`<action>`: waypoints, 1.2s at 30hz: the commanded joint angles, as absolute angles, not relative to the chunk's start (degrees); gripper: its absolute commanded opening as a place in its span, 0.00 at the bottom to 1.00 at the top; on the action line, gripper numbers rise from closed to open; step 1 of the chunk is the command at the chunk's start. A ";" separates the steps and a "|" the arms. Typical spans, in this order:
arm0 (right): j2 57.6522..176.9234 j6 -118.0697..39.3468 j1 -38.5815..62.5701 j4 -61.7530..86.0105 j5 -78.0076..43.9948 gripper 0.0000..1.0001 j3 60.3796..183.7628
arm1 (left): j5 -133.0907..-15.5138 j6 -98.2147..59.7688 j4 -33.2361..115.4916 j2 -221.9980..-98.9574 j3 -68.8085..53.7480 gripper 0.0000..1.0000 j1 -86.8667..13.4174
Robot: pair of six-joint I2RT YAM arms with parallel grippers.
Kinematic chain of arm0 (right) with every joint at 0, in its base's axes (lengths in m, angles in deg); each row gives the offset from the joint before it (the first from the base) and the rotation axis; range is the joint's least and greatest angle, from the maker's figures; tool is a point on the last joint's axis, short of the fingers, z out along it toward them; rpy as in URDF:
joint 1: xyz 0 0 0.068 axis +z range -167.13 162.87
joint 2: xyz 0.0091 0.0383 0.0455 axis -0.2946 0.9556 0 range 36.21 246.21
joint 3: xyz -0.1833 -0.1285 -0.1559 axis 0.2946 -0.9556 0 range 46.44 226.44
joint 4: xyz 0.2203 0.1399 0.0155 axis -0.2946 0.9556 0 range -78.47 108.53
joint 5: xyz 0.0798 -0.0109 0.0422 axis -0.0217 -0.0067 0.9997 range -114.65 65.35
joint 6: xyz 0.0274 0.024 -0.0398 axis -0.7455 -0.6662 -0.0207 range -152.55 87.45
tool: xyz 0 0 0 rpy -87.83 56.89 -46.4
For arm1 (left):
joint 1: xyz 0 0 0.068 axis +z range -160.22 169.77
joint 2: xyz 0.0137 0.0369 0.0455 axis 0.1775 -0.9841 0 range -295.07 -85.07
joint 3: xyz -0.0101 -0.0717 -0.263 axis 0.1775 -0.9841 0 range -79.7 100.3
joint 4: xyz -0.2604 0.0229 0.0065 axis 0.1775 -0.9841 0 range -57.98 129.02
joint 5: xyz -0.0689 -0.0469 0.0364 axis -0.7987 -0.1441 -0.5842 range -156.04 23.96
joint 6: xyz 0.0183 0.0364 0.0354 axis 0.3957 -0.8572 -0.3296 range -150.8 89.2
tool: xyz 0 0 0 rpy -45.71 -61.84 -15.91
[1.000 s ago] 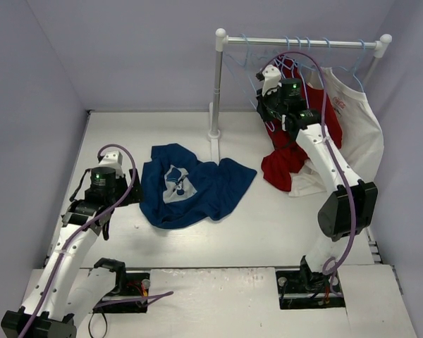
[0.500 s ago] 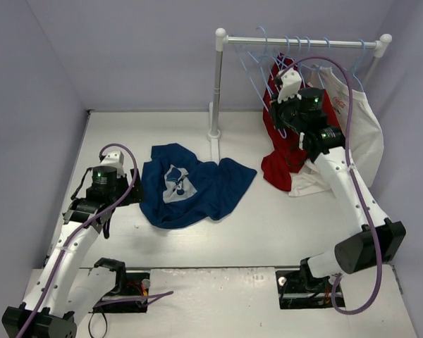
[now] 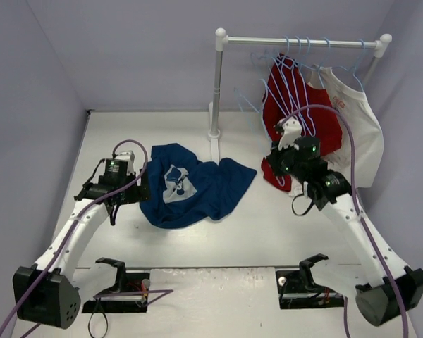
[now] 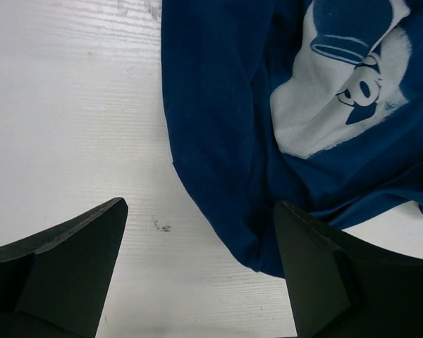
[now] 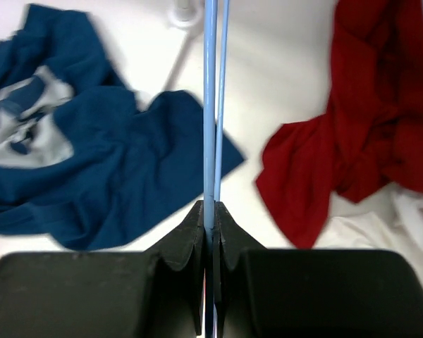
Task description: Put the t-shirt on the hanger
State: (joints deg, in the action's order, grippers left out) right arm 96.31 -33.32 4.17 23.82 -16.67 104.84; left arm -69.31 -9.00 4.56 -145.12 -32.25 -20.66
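The dark navy blue cloth t-shirt point(image 3: 197, 191), with a pale printed patch showing, lies crumpled on the white counter point(image 3: 268, 229). It sits just in front of and to the left of the base of the white upright rack pole point(image 3: 217, 91), and its heap spreads mostly sideways from there. The left jaws stand wide and empty at the shirt's far-left edge, pointing toward the pole. In the left wrist view a fold of the hem already reaches between them, so this arm is clearly the nearer one. The right jaws are pinched shut on the thin light-blue wire hanger point(image 5: 210, 105), to the right of the pole and well apart from the shirt. The wire runs straight out ahead of them toward the pole's foot. Behind, right of the pole, a red shirt point(image 3: 299, 113) and a white shirt point(image 3: 356, 137) hang from the rail. The next move likely turns on lifting the neck opening, which I cannot locate in the heap, toward the hanger.
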 commanded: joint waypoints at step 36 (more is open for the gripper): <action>88.46 -40.57 26.57 18.65 -22.73 0.00 91.80 | -59.42 -17.62 4.38 -184.31 1.45 0.57 -23.33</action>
State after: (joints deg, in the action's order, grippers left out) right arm 89.00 -41.95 25.80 22.69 -24.65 91.48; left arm -61.81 -12.73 7.90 -195.83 2.12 -23.93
